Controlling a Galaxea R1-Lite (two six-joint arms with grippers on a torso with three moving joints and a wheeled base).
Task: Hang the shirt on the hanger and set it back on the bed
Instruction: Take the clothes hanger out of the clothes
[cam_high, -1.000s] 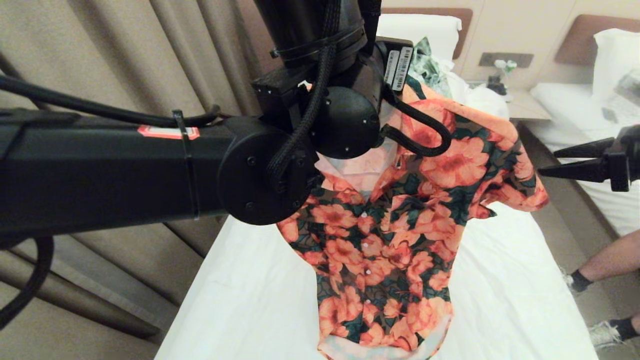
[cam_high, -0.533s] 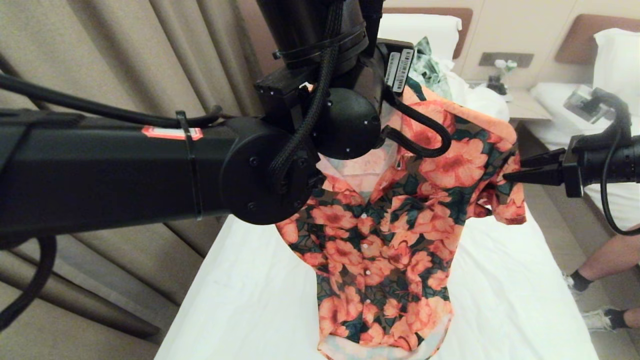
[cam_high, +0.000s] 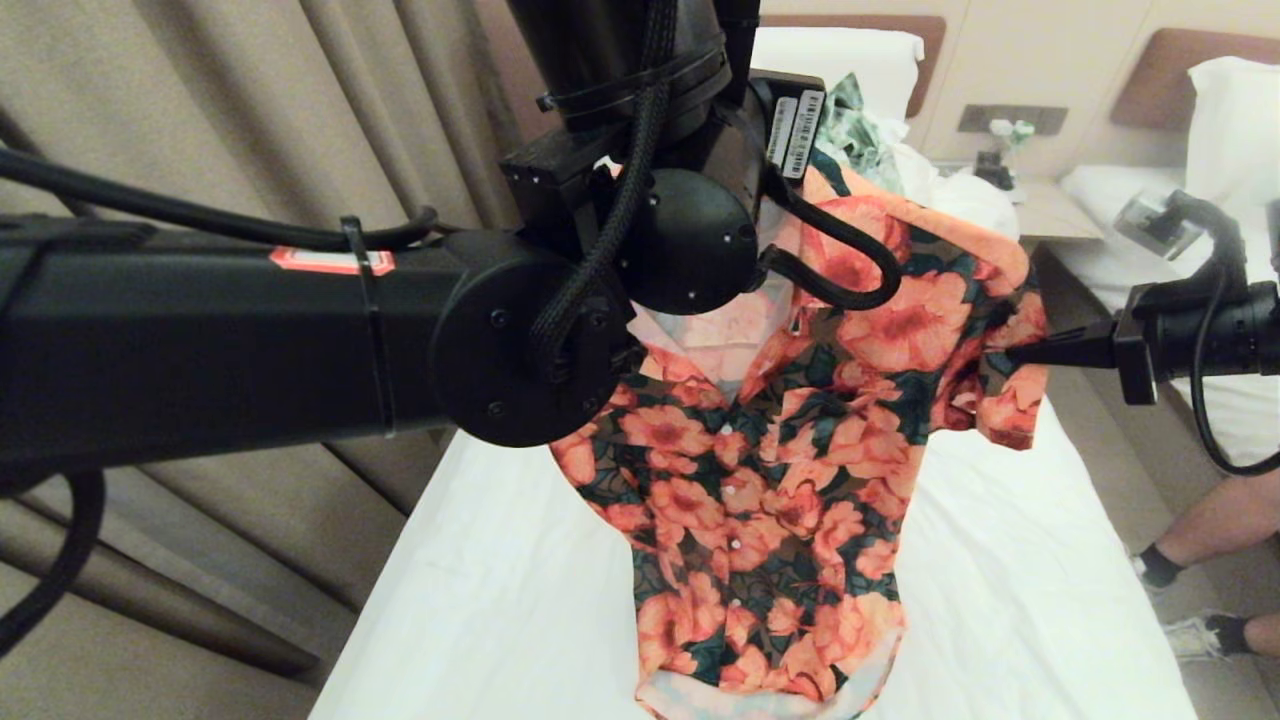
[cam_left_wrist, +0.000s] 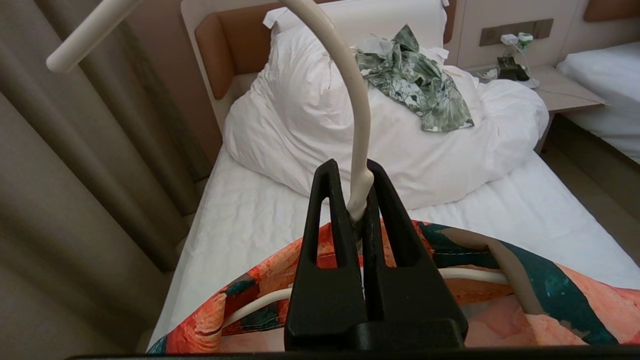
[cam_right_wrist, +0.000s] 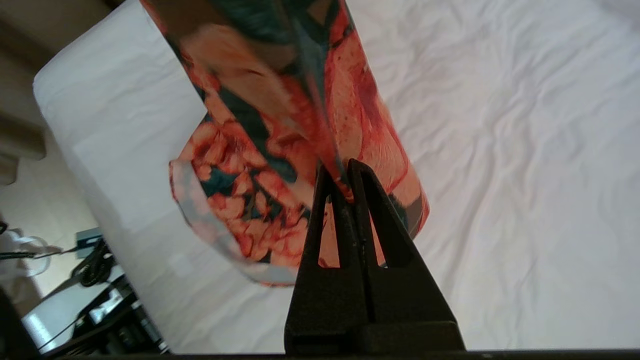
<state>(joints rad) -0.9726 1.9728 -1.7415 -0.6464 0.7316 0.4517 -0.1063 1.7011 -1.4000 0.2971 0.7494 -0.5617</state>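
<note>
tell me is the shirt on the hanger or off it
On. In the left wrist view the hanger runs inside the shirt collar, and the left gripper holds it up by the neck.

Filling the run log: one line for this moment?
left gripper: shut on hanger neck, held up | right gripper: shut on shirt sleeve | shirt: draped on hanger, above bed

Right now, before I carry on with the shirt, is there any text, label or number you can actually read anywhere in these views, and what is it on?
Nothing is legible.
Two white barcode stickers on the left arm's black wrist housing: print too small to read.
Red-and-white sticker on the left arm's black forearm: blurred, unreadable.
Orange-flowered short-sleeved shirt, cream-white wire hanger, white bed sheet: no text visible.
</note>
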